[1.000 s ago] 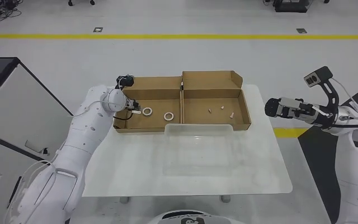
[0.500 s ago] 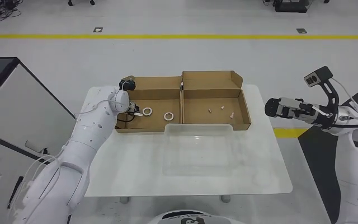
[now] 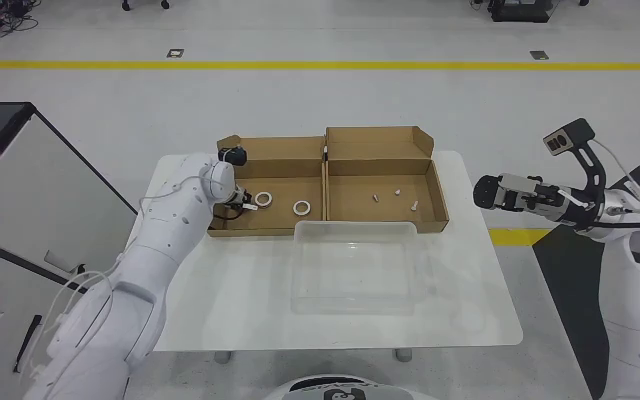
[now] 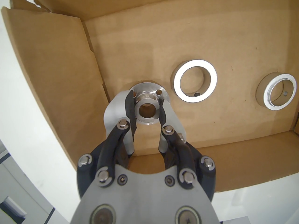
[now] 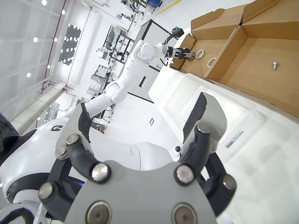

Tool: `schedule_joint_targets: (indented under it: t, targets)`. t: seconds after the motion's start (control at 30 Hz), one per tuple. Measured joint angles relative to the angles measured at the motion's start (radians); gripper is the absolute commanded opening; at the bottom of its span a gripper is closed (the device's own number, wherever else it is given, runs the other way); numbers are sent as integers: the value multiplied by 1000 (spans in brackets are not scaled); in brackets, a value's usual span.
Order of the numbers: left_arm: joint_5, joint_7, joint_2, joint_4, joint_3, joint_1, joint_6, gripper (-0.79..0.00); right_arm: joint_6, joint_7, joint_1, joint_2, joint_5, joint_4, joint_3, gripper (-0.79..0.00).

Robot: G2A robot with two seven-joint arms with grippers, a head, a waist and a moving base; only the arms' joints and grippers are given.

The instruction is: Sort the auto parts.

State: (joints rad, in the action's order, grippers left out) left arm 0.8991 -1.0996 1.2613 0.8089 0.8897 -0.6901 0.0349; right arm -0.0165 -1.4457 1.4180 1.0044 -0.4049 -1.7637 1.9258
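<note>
My left gripper point(image 4: 146, 111) is opening around the neck of a flanged metal hub point(image 4: 149, 91), low in the near left corner of the left cardboard box point(image 3: 275, 147). Two metal rings point(image 4: 195, 81) point(image 4: 276, 90) lie on that box's floor beside the hub, seen from above as rings point(image 3: 264, 198) point(image 3: 301, 208). The left gripper point(image 3: 238, 203) sits just left of them. A few small metal parts point(image 3: 398, 190) lie in the right cardboard box point(image 3: 380, 140). My right gripper point(image 5: 142, 103) is open and holds nothing, off the table's right edge point(image 3: 480, 192).
A clear plastic tray point(image 3: 355, 226) stands on the white table point(image 3: 470, 300) directly in front of the two boxes. A dark-framed cabinet point(image 3: 40, 200) stands to the left of the table. Bare tabletop lies left and right of the tray.
The left wrist has swung slightly right and toward the near side of the left box, carrying the hub with it. The right arm has not moved.
</note>
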Motion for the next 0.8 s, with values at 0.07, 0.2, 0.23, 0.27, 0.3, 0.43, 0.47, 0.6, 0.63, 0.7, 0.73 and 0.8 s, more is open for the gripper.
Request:
schedule_joint_targets:
  t: [0.07, 0.2, 0.23, 0.27, 0.3, 0.43, 0.47, 0.6, 0.63, 0.7, 0.73, 0.8]
  targets:
    - [-6, -1, 3, -9, -1, 5, -6, 0, 0, 0, 0, 0, 0, 0, 0, 0]
    - [-20, 5, 5, -17, 6, 11, -16, 0, 0, 0, 0, 0, 0, 0, 0, 0]
    - [-24, 8, 5, -17, 10, 12, -18, 0, 0, 0, 0, 0, 0, 0, 0, 0]
    - [-31, 11, 4, -14, 15, 11, -22, 0, 0, 0, 0, 0, 0, 0, 0, 0]
    - [-36, 13, 3, -12, 20, 11, -26, 0, 0, 0, 0, 0, 0, 0, 0, 0]
    - [-63, 12, -5, 18, 49, 3, -49, 0, 0, 0, 0, 0, 0, 0, 0, 0]
    - [-76, 8, -8, 35, 61, -1, -59, 0, 0, 0, 0, 0, 0, 0, 0, 0]
    - [-117, -12, -26, 116, 111, -22, -98, 0, 0, 0, 0, 0, 0, 0, 0, 0]
    - [-128, -17, -30, 141, 125, -30, -108, 0, 0, 0, 0, 0, 0, 0, 0, 0]
    - [-157, -34, -43, 206, 162, -54, -131, 0, 0, 0, 0, 0, 0, 0, 0, 0]
    - [-172, -42, -49, 237, 179, -66, -142, 0, 0, 0, 0, 0, 0, 0, 0, 0]
    - [-214, -57, -62, 317, 223, -101, -175, 0, 0, 0, 0, 0, 0, 0, 0, 0]
